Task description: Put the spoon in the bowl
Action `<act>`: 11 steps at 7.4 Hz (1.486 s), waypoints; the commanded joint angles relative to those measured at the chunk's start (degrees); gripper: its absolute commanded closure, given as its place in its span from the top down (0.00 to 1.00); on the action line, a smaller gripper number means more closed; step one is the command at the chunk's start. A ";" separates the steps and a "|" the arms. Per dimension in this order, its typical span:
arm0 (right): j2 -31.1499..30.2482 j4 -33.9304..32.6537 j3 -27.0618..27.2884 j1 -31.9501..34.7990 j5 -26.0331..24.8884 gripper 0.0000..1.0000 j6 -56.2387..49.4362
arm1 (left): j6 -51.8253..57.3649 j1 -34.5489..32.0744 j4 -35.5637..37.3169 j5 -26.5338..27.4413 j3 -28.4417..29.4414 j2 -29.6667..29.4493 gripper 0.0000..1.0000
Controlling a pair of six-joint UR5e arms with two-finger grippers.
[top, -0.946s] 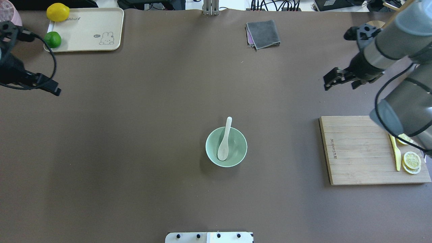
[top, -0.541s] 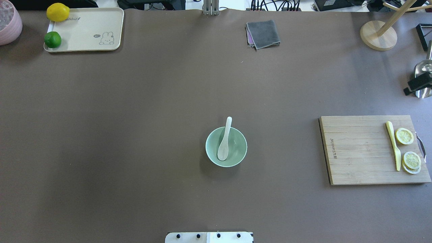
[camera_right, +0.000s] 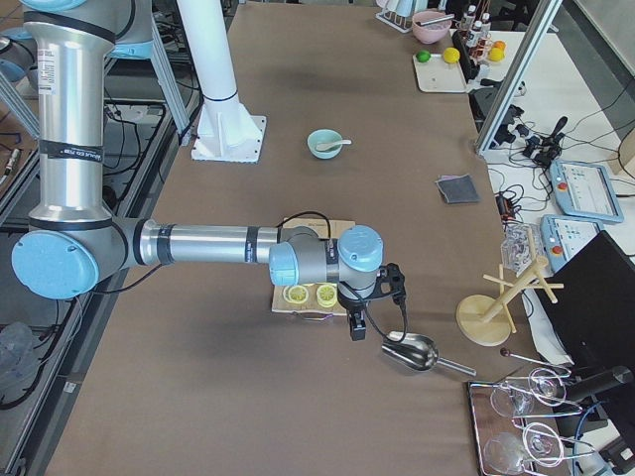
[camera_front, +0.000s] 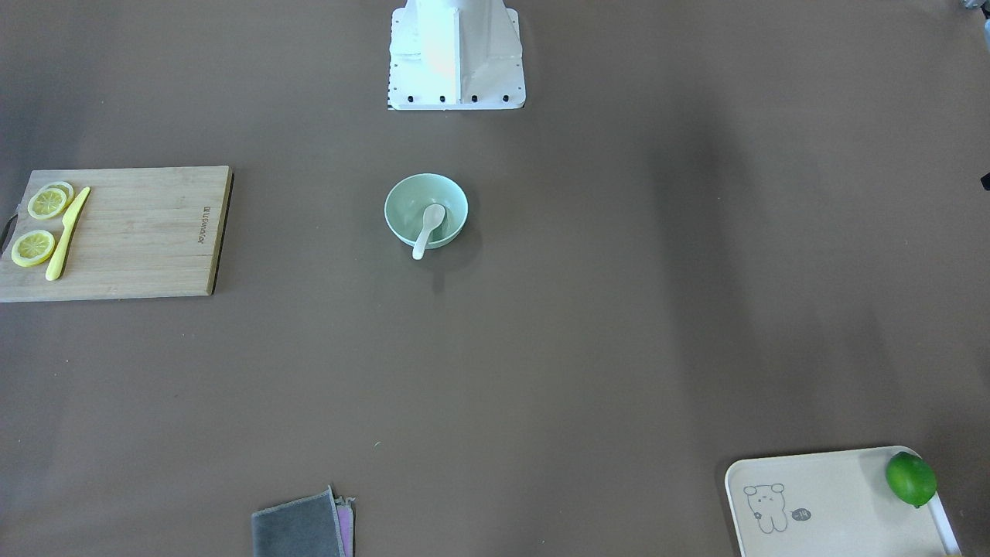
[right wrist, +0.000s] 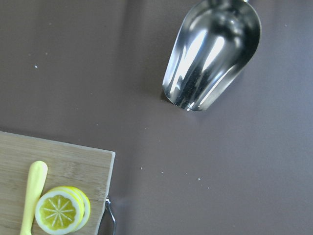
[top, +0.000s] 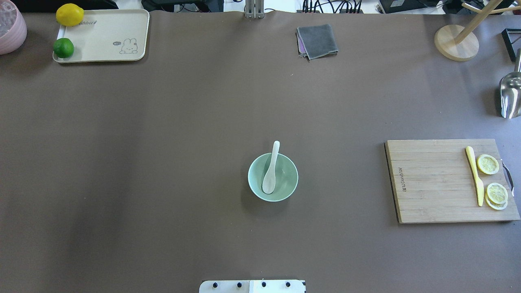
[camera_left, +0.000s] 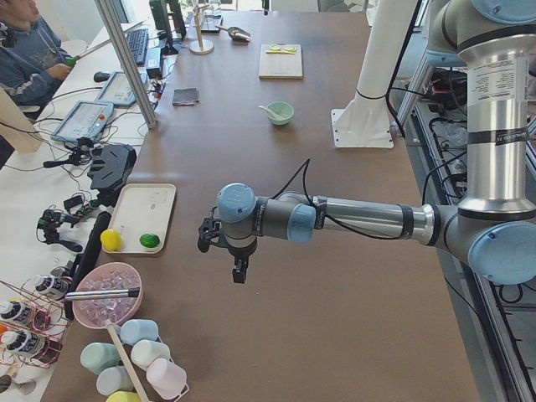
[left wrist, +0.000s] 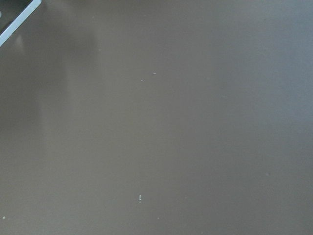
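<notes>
The white spoon [top: 270, 173] lies in the mint-green bowl [top: 287, 179] at the table's middle, scoop inside and handle leaning over the far rim. Both also show in the front-facing view, the spoon [camera_front: 429, 226] in the bowl [camera_front: 406, 203]. Neither gripper touches them. My left gripper [camera_left: 239, 272] hangs over bare table near the tray end, far from the bowl [camera_left: 280, 113]. My right gripper [camera_right: 357, 330] hangs by the cutting board and metal scoop. Both show only in side views, so I cannot tell whether they are open or shut.
A wooden cutting board [top: 431, 183] with a yellow knife [top: 474, 175] and lemon slices lies at the right. A metal scoop [top: 511, 95] and wooden stand [top: 456, 42] are at far right. A grey cloth [top: 317, 40] lies at the back, and a tray [top: 106, 36] with lemon and lime at back left.
Both arms have pulled out of the overhead view to the sides. The spoon and bowl have not moved.
</notes>
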 commanded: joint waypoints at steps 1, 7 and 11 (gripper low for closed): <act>0.41 0.51 -2.04 1.09 -1.70 1.00 -0.76 | 13.21 -0.33 0.23 1.10 2.69 -0.05 0.98; 8.41 -13.20 -1.26 1.88 -1.97 1.00 -0.76 | 3.57 -0.33 2.87 0.67 1.22 -3.21 0.98; 7.18 -13.02 0.50 1.97 -3.11 1.00 -0.85 | 3.57 -0.41 2.70 0.84 -1.95 -2.43 0.98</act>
